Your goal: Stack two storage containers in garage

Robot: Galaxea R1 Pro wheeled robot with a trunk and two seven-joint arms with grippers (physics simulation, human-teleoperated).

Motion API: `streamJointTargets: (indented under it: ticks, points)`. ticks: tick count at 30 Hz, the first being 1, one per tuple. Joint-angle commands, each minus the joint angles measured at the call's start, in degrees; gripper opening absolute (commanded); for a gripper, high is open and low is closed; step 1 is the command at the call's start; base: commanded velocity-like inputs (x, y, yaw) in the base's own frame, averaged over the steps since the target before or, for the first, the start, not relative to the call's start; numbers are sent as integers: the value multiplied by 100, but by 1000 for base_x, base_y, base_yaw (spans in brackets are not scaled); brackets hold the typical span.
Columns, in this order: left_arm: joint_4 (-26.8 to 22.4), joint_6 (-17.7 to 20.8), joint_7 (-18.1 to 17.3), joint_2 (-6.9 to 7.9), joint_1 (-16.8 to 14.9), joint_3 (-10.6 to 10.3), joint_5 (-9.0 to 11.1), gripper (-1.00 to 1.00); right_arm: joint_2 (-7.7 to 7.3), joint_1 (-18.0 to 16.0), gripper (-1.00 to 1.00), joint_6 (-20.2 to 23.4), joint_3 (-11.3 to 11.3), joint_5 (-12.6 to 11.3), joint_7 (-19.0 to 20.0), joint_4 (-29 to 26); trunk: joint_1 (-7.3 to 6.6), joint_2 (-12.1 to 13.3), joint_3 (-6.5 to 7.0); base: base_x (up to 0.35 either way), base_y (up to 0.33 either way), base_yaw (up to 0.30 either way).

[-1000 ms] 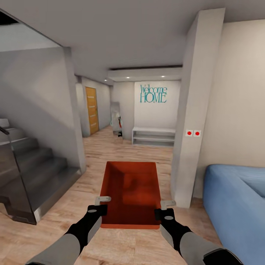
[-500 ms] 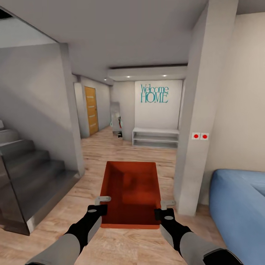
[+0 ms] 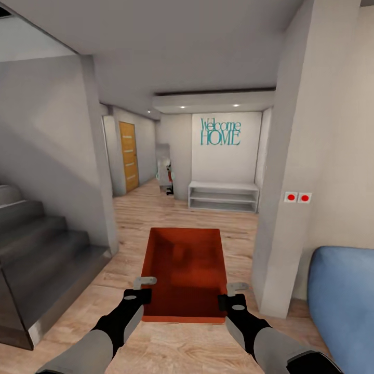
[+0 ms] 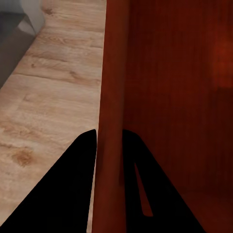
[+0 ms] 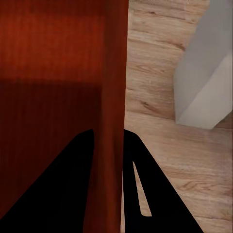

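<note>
One high forward view, two close views along the claws

The head view looks forward and down over both arms, along the wood floor (image 3: 171,218) toward the "Welcome HOME" wall (image 3: 221,132). Each wrist view sits very near, sighting along its fingers (image 4: 68,184) (image 5: 63,184) at a side wall of the orange-red container (image 3: 184,270) (image 4: 160,97) (image 5: 53,87). All three share that container and the plank floor beside it (image 4: 48,97) (image 5: 155,97).

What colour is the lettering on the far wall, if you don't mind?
Teal, reading "Welcome HOME" lettering on a white wall; the head view shows it best.
</note>
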Motion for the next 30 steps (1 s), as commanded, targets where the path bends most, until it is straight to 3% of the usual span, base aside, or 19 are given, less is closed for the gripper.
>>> streamJointTargets:
  ticks: [1, 30]
  points:
    - [-6, 53, 126, 3, -7, 102, 500, -100, 129, -4, -100, -48, 78, 10, 10, -18, 5, -7, -8, 323, 106, 0]
    - [11, 53, 126, 3, -7, 102, 500, -100, 137, -4, -100, -54, 78, 10, 15, -9, 5, -7, -8, 323, 95, 0]
